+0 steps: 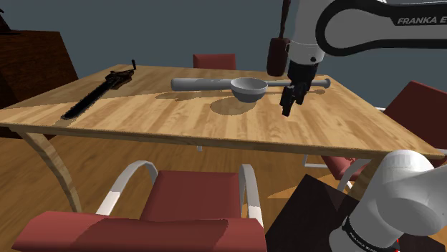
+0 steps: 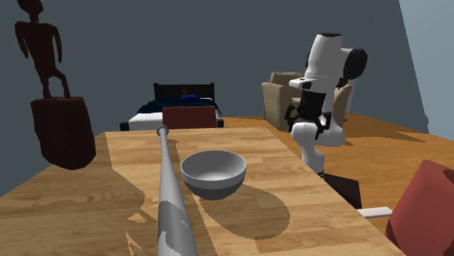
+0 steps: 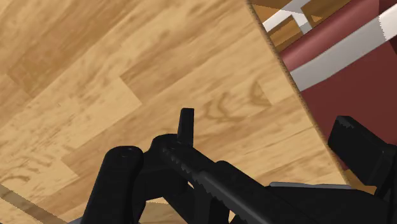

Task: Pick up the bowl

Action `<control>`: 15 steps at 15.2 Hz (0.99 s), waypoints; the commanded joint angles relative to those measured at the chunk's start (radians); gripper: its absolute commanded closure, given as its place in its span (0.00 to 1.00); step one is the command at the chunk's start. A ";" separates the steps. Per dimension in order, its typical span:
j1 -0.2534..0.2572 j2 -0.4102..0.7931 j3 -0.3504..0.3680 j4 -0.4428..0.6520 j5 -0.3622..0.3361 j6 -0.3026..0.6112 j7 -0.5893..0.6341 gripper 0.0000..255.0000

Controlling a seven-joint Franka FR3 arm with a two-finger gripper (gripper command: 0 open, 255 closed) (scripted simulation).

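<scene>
A grey bowl [image 1: 248, 89] sits upright on the wooden table [image 1: 179, 118], in the upper middle of the shoulder view. A long grey bat [image 1: 204, 84] lies just beside it. The black gripper [image 1: 290, 106] hangs a little to the right of the bowl, above the table, and does not touch the bowl. Its two fingers [image 3: 186, 126] stand apart, so it is open and holds nothing. A long black tool [image 1: 97, 93] lies at the left end of the table. A red chair [image 1: 190, 204] stands at the bottom of the frame.
</scene>
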State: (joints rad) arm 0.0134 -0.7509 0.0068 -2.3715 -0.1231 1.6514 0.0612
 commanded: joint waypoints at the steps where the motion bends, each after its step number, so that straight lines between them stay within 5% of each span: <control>1: 0.000 0.000 0.000 0.000 0.000 0.000 0.000 0.00; 15: -0.028 0.532 -0.073 0.394 -0.089 0.159 -0.142 0.00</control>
State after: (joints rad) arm -0.0130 -0.2608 -0.0626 -2.0128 -0.2080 1.8020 -0.0702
